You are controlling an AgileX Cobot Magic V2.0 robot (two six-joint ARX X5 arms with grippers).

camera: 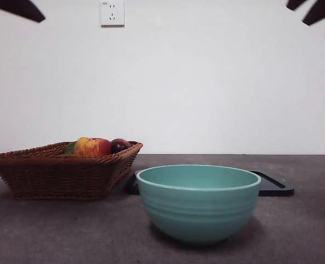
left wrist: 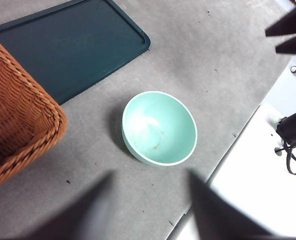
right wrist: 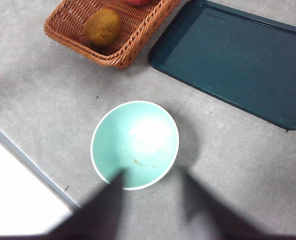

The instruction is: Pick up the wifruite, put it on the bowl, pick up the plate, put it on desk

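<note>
We see both grippers high, jaws apart, holding nothing. Kiwifruit [right wrist: 102, 27] sits in the wicker basket [right wrist: 132, 42], upper left; teal bowl [right wrist: 134, 145] empty, awaiting it.

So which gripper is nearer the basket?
Likely left: the basket sits close beside the left gripper. The right gripper hangs to the right of the bowl, basket farther off.
</note>
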